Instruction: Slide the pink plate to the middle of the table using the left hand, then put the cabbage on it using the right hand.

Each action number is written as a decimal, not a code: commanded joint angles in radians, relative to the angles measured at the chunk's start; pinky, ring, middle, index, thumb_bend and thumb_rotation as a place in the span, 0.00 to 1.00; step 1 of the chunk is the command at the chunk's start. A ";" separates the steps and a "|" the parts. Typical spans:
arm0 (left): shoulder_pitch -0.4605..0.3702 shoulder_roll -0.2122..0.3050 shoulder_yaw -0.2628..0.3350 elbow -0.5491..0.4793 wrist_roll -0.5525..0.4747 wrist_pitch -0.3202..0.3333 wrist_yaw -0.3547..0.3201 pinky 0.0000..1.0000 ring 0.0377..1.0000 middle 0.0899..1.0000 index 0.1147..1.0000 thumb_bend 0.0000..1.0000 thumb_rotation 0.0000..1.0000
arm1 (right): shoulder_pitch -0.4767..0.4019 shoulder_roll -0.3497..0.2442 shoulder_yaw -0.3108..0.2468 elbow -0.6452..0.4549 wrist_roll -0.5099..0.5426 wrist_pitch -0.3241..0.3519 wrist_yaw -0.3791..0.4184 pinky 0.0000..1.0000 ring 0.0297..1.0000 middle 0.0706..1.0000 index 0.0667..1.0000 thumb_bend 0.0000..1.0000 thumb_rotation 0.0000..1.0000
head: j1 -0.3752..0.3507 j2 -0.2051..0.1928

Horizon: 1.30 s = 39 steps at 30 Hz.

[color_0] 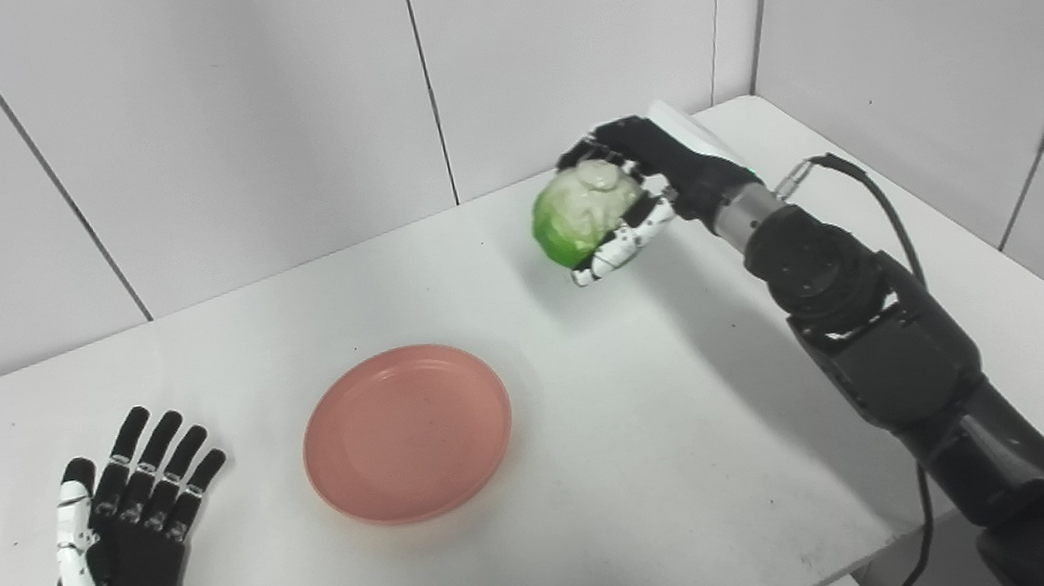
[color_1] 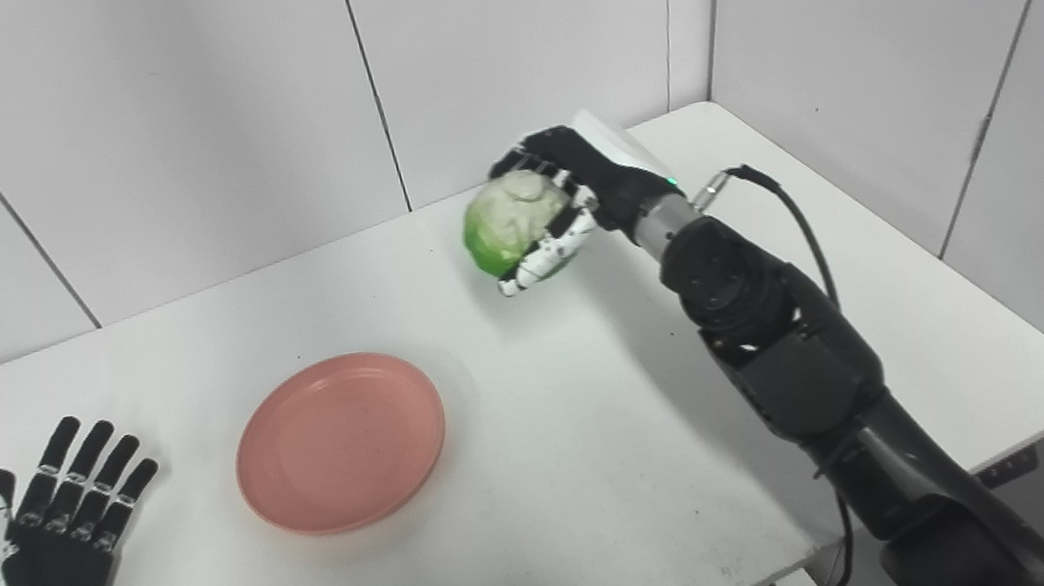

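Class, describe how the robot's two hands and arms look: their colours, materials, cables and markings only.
Both hands are black with segmented fingers. The left hand has a white-shelled thumb and a silver metal wrist cuff. The right hand also shows a white thumb with black dots and a silver wrist ring. Its arm is bulky, matte dark grey, with a black cable looping from a metal plug near the wrist.

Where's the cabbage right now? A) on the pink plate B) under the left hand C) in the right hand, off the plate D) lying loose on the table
C: the right hand is closed around the cabbage at the far side of the table, while the pink plate holds nothing and the left hand lies open.
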 commanded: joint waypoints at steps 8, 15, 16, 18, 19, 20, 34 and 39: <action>0.075 -0.080 -0.044 -0.055 0.073 0.069 0.120 0.85 0.88 0.89 0.89 0.49 0.90 | -0.099 0.107 0.078 -0.031 -0.005 -0.020 0.045 0.36 0.40 0.42 0.48 0.53 0.00 | 0.107 0.006; 0.089 -0.134 -0.081 -0.140 0.103 0.100 0.216 0.91 0.92 0.93 0.93 0.46 0.99 | -0.108 0.183 0.149 0.058 -0.020 -0.082 0.036 0.37 0.40 0.41 0.48 0.53 0.00 | 0.235 0.020; 0.090 -0.144 -0.087 -0.152 0.111 0.109 0.233 0.91 0.92 0.93 0.93 0.46 0.99 | -0.105 0.196 0.159 0.073 -0.022 -0.085 0.035 0.37 0.40 0.41 0.48 0.53 0.00 | 0.274 0.023; 0.089 -0.159 -0.099 -0.168 0.132 0.120 0.260 0.93 0.93 0.93 0.94 0.46 1.00 | -0.098 0.218 0.177 0.102 -0.025 -0.103 0.032 0.37 0.40 0.41 0.48 0.53 0.00 | 0.296 0.025; 0.090 -0.164 -0.106 -0.176 0.140 0.122 0.269 0.94 0.93 0.94 0.95 0.46 1.00 | -0.095 0.224 0.184 0.115 -0.026 -0.117 0.031 0.37 0.40 0.41 0.48 0.53 0.00 | 0.308 0.027; 0.090 -0.168 -0.110 -0.181 0.147 0.123 0.277 0.95 0.93 0.94 0.96 0.45 1.00 | -0.092 0.228 0.190 0.127 -0.029 -0.132 0.030 0.37 0.40 0.41 0.48 0.53 0.00 | 0.308 0.027; 0.089 -0.172 -0.115 -0.200 0.163 0.135 0.303 0.94 0.92 0.92 0.94 0.44 1.00 | -0.059 0.280 0.239 0.239 -0.077 -0.214 -0.001 0.35 0.38 0.41 0.48 0.53 0.00 | 0.239 0.037; 0.092 -0.159 -0.111 -0.207 0.150 0.146 0.286 0.95 0.93 0.93 0.95 0.45 1.00 | -0.051 0.291 0.264 0.286 -0.135 -0.241 -0.034 0.35 0.38 0.40 0.48 0.53 0.00 | 0.219 0.039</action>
